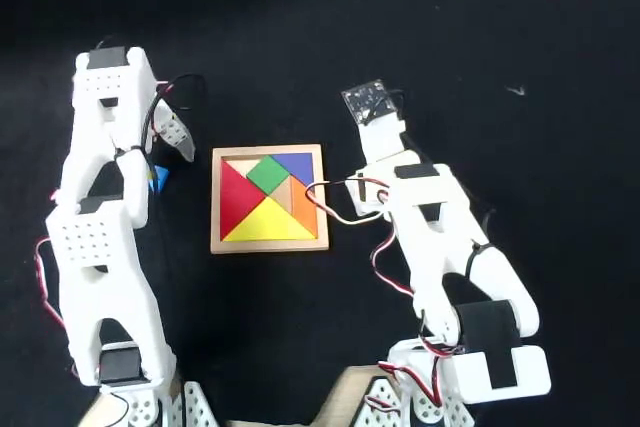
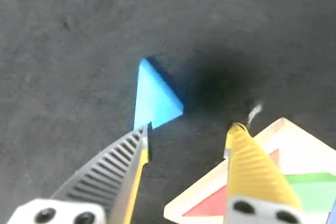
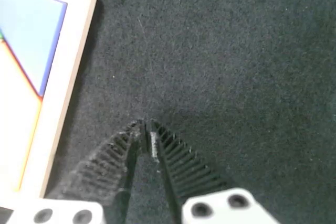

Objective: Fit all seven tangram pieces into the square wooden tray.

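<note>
Arms hide a good deal in the high view. The left arm [image 1: 100,237] covers most of the blue triangle [image 1: 160,179], so only a small sliver shows beside it, lying on the cloth [image 1: 500,197] just outside the tray [image 1: 270,247]. The right arm [image 1: 440,237] reaches up close to the tray's opposite edge, and its fingers are lost beneath its own white body.

In the left wrist view the blue triangle [image 2: 155,98] lies flat on the cloth, a smooth, sharp-cornered wedge apart from the tray [image 2: 199,198], which is cut off so that only part of it shows. The left gripper [image 2: 190,128] stands partly open. Its grey ribbed finger [image 2: 118,161] ends just beside a corner of the triangle, and its yellow ribbed finger [image 2: 252,166] hangs over the tray.

The right gripper [image 3: 144,129] has its dark ribbed fingers [image 3: 178,163] pressed tip to tip with nothing between them, over the felt-like black cloth near the tray's pale wooden rim [image 3: 65,77].

The tray is square and light wood. Inside it sit a red triangle [image 1: 235,209], a yellow triangle [image 1: 268,222], a green square [image 1: 268,174], a violet-blue piece [image 1: 297,164] and an orange piece [image 1: 303,209]. Pale patches among them could be pieces or bare wood; I cannot tell which.
</note>
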Motion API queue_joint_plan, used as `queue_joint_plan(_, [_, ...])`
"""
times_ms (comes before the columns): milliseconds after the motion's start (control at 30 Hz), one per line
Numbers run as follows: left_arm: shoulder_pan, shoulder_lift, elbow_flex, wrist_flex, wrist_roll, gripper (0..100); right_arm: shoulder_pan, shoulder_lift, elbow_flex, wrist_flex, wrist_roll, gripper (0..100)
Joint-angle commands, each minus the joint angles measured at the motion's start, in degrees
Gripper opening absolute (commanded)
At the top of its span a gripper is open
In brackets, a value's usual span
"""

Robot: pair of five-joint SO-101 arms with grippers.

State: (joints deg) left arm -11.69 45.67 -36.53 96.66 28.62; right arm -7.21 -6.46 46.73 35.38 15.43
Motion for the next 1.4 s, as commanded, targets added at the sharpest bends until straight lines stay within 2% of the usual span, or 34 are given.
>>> queue_joint_plan(0, [0.6, -3.5, 0.2, -2.5, -1.1, 24, -0.5, -0.3, -1.9, -0.4, -0.2, 1.1])
queue_joint_plan(267, [-1.5, -3.5, 4.2, -6.7, -1.0, 24, -0.5, -0.3, -1.9, -0.4, -0.2, 1.1])
queue_joint_plan(1100, [-5.1, -3.4, 7.2, -9.9, -1.1, 24, -0.5, -0.2, -1.9, -0.4, -0.2, 1.1])
queue_joint_plan(1167, [-5.0, -3.5, 7.3, -9.8, -1.1, 22, -0.5, -0.2, -1.9, -0.4, -0.2, 1.1])
queue_joint_plan(1367, [-5.1, -3.6, 7.2, -8.9, -1.0, 5, -0.5, -0.2, -1.9, -0.4, -0.2, 1.1])
